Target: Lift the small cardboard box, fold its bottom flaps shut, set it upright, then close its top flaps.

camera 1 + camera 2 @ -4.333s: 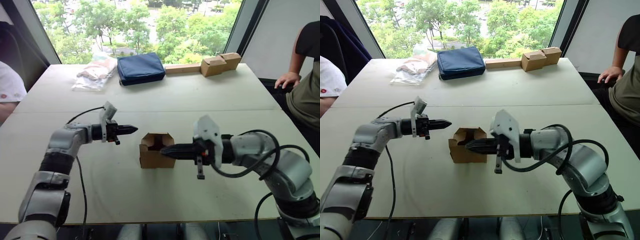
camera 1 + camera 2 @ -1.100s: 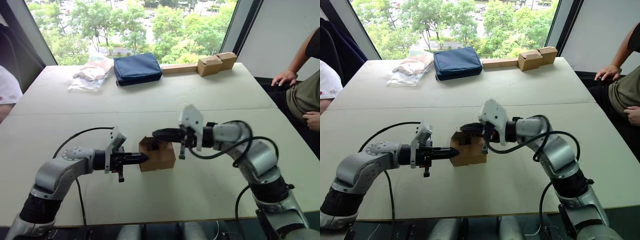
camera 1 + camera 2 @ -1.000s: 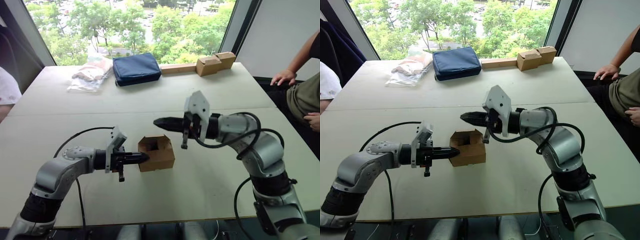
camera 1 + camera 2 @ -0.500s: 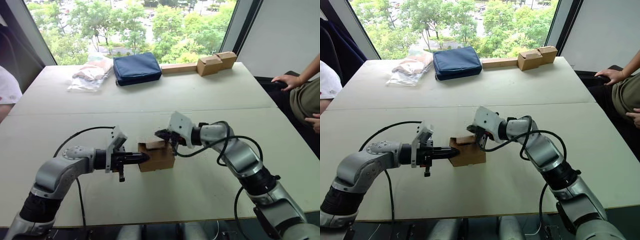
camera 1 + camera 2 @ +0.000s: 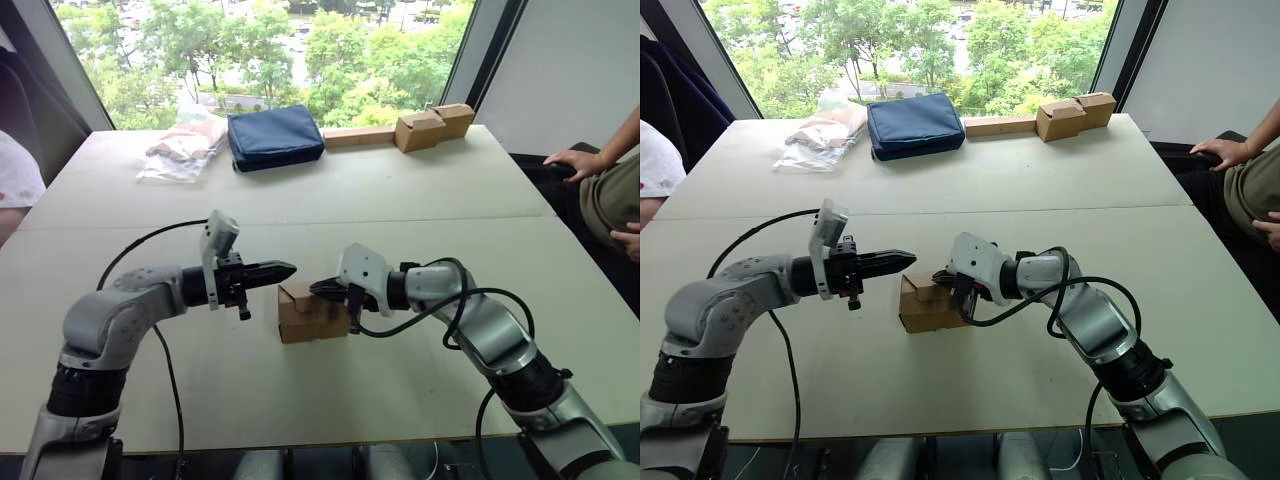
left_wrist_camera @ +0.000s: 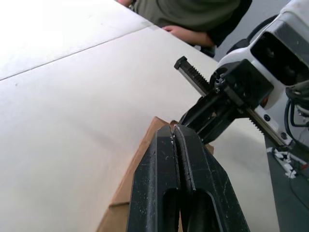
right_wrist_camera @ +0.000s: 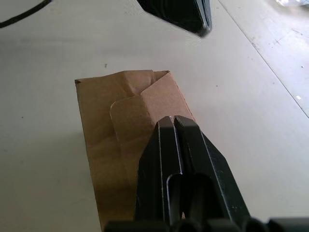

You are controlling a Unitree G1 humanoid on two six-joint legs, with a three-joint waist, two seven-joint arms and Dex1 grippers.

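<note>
Lifted off the small cardboard box, left gripper hovers pinched; right gripper presses flaps, pinched.

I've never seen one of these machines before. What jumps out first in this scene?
Mid-table, the small cardboard box sits with its top flaps folded down, the right gripper resting shut on them. The left gripper, also shut, hovers just to the box's left, above the table. Along the far edge by the window lie a blue pouch and a pair of joined tan boxes.
</note>
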